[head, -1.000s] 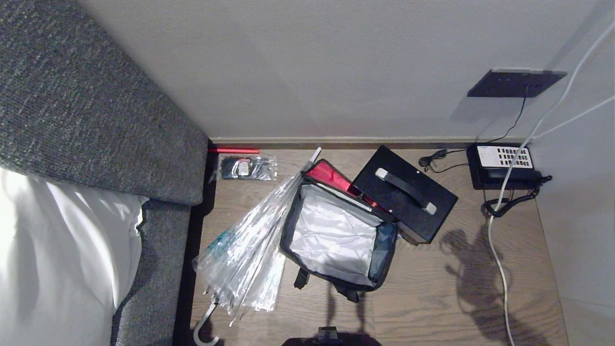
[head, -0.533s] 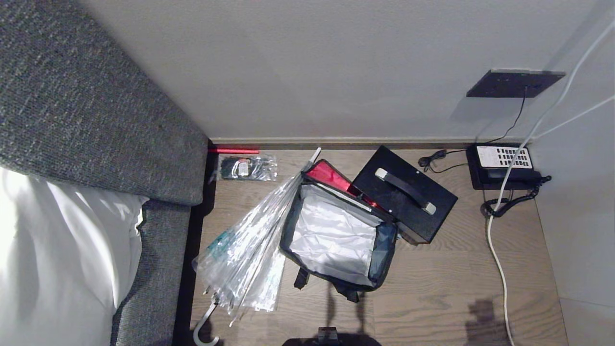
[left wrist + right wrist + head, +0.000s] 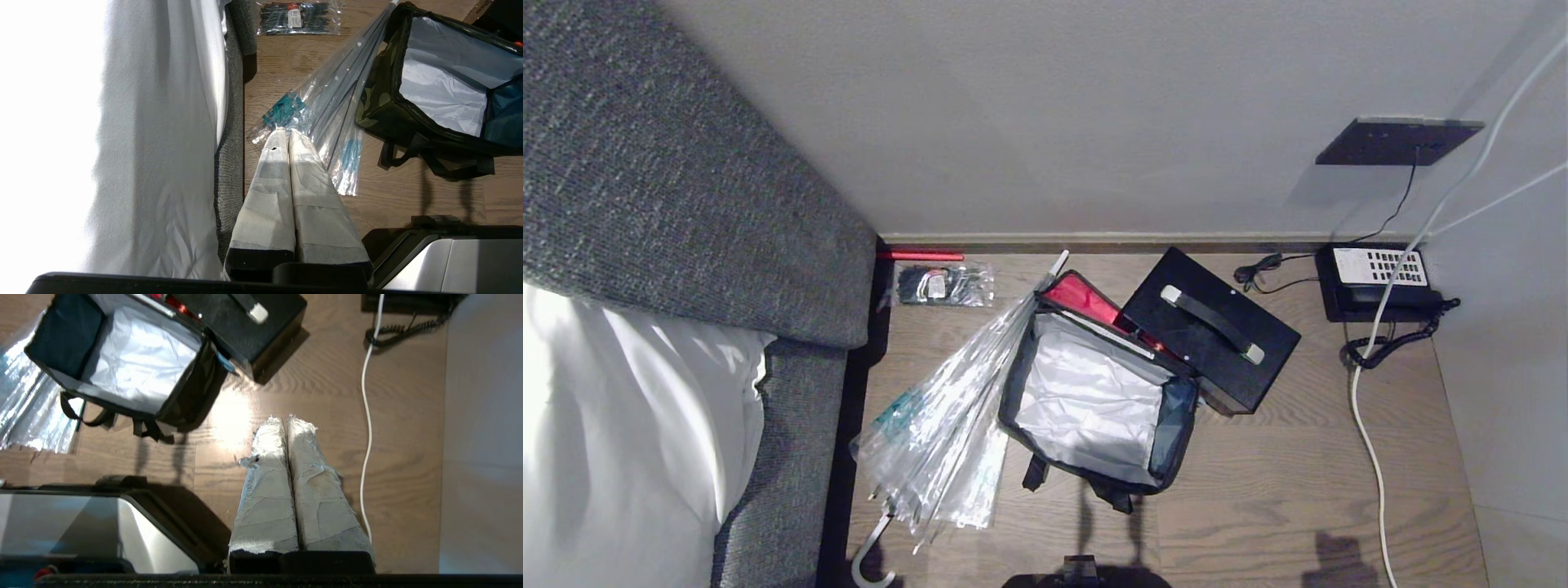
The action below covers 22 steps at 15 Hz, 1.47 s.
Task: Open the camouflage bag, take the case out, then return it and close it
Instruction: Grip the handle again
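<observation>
Head view: camouflage bag (image 3: 1094, 408) on floor, lid open, silver lining empty; black case (image 3: 1213, 327) just beside, touching far rim; return step likely next; take case by handle, lower it square into the opening. Right end effector (image 3: 284, 418) clenched, empty, above bare floor; left end effector (image 3: 288, 131) clenched, empty, over wrapped umbrella (image 3: 327, 118).

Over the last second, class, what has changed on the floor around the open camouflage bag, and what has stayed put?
Only a shadow changed: the large arm-shaped shadow on the wooden floor right of the black case slid toward the near edge and shrank to a small patch. Nothing was gripped or released. The camouflage bag stays open and empty, the case beside it, the wrapped umbrella and telephone unmoved.
</observation>
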### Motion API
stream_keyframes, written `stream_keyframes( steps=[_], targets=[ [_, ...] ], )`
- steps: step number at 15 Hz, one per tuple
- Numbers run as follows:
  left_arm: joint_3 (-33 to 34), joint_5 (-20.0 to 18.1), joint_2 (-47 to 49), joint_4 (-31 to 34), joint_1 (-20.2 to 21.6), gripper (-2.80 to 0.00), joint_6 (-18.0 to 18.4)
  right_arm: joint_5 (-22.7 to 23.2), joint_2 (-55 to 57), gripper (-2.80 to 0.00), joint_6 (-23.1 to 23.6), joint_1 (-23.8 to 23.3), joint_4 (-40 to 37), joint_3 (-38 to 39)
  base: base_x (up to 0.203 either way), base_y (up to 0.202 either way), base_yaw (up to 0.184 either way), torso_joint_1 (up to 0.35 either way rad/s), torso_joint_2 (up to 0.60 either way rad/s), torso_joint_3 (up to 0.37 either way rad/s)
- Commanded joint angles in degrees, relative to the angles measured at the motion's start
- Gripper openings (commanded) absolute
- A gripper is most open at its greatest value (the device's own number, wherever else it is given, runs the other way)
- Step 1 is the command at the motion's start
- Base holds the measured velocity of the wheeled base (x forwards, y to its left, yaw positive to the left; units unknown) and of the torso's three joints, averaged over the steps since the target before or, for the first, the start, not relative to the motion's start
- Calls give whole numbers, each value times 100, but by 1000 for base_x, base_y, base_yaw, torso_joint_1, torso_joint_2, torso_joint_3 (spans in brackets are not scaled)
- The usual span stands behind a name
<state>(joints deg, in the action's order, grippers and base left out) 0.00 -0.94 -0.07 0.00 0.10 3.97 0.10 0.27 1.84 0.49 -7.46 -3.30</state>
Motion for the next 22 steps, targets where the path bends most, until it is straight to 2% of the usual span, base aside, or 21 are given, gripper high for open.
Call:
stream_keyframes(
  steps=[1,22],
  targets=[
    [0,-3,7,0,-1,-280,-2,7,-203,-280,-14,4,-45,14,0,0,0,0,0,0],
    [0,-3,7,0,-1,-280,-2,-1,-203,-280,-52,4,-45,14,0,0,0,0,0,0]
  ],
)
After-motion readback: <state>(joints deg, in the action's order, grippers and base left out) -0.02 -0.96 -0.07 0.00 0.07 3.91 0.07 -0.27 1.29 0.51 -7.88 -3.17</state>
